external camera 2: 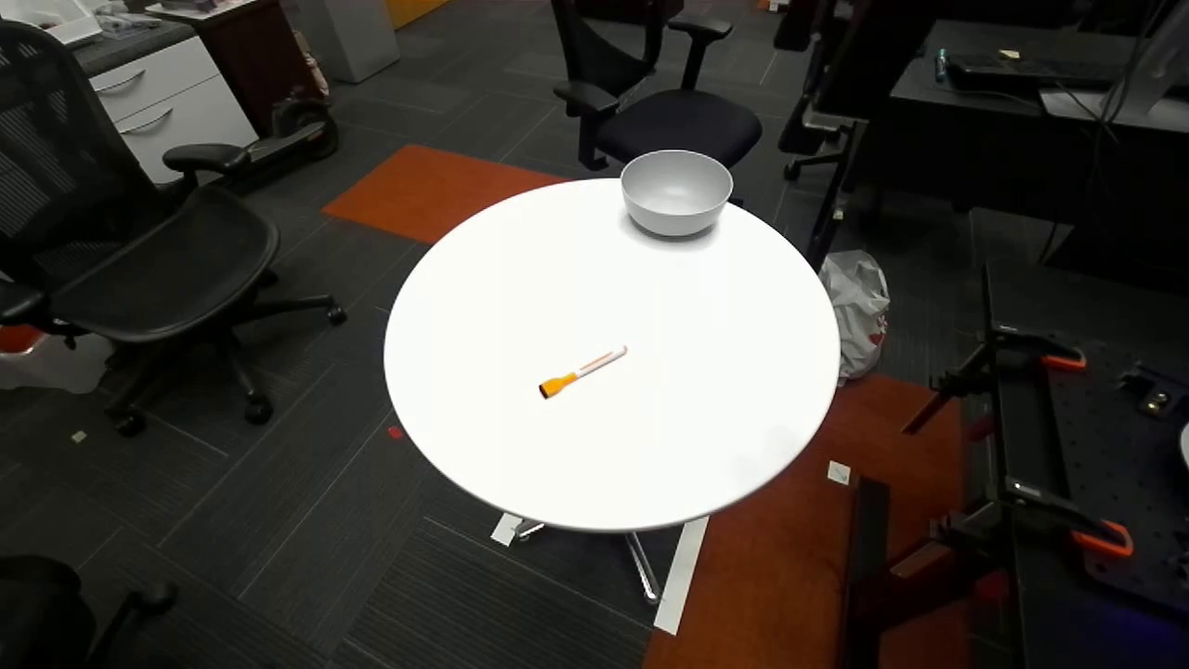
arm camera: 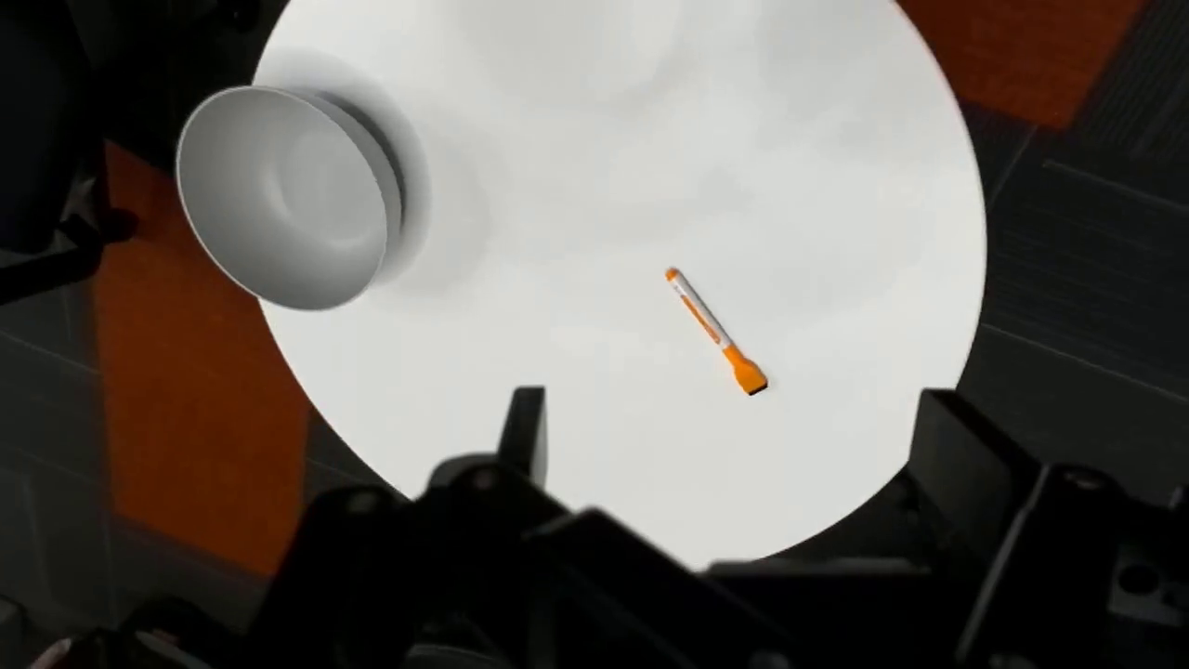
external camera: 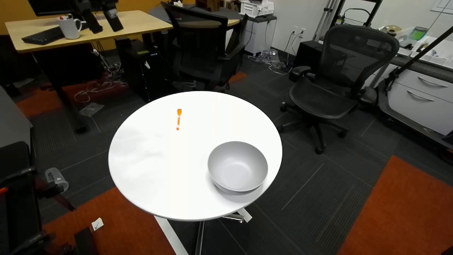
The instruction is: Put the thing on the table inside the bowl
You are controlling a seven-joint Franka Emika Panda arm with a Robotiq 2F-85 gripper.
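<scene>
The thing, a thin orange-and-white marker [external camera: 178, 119] [external camera 2: 585, 371] [arm camera: 713, 329], lies flat on the round white table [external camera: 159, 163] [external camera 2: 520, 279] [arm camera: 594, 186]. The silvery-grey bowl [external camera: 238, 166] [external camera 2: 676, 221] [arm camera: 288, 195] stands upright near the table's edge, apart from the marker; no object shows in it. My gripper [arm camera: 732, 400] is open, its black fingers wide apart with nothing between them. It is high above the table; in the wrist view the marker's wide orange end appears just above the gap between the fingertips. The gripper also shows at the top of an exterior view [external camera: 106, 28].
Black office chairs [external camera: 339, 71] [external camera 2: 158, 242] stand around the table. A wooden desk [external camera: 138, 23] with a white mug [external camera: 69, 28] and a keyboard [external camera: 44, 35] is behind. A dark bench with orange-tipped clamps [external camera 2: 1105, 539] stands beside the table.
</scene>
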